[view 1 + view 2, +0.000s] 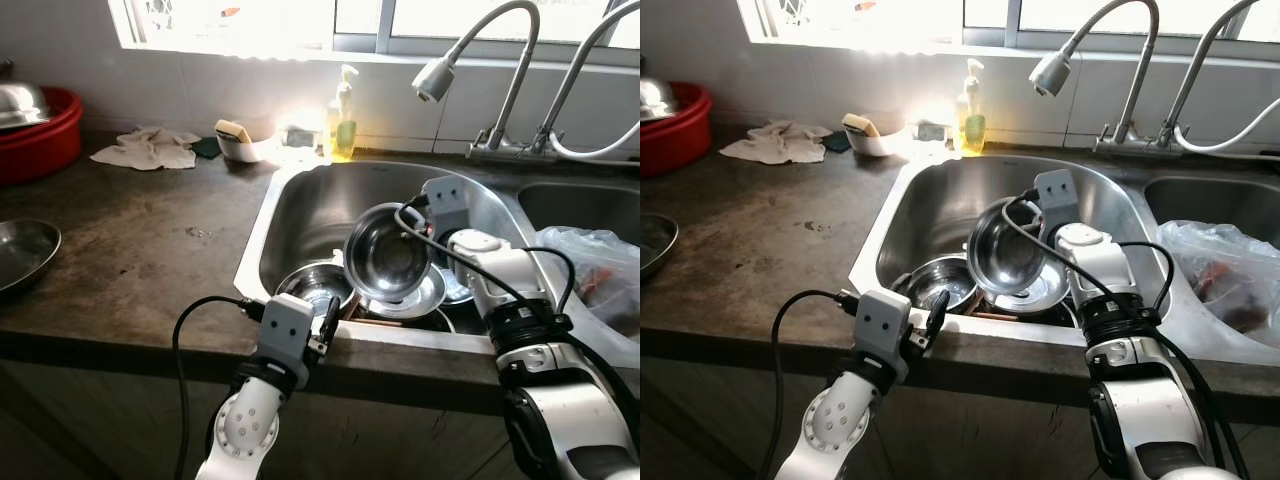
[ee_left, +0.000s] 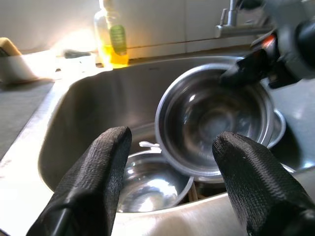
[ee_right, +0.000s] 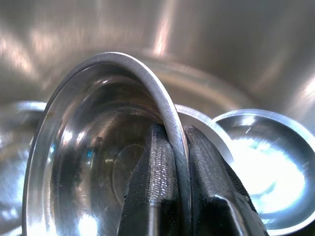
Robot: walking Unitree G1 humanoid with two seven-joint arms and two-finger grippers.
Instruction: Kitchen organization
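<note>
A steel bowl (image 1: 385,252) is tipped on its side above the dishes in the sink (image 1: 300,205). My right gripper (image 1: 432,232) is shut on its rim, one finger inside and one outside, as the right wrist view shows with the fingers (image 3: 158,187) pinching the bowl (image 3: 93,147). Below it lie another steel bowl (image 1: 315,285) and a flat steel plate (image 1: 425,295). My left gripper (image 1: 328,318) stands open at the sink's front edge, with nothing between its fingers (image 2: 93,182).
A soap bottle (image 1: 344,115) and a white dish with a sponge (image 1: 238,140) stand behind the sink. A rag (image 1: 150,148), a red basin (image 1: 40,130) and a steel plate (image 1: 22,252) are on the left counter. A plastic bag (image 1: 595,270) lies right. Faucets (image 1: 500,80) arch overhead.
</note>
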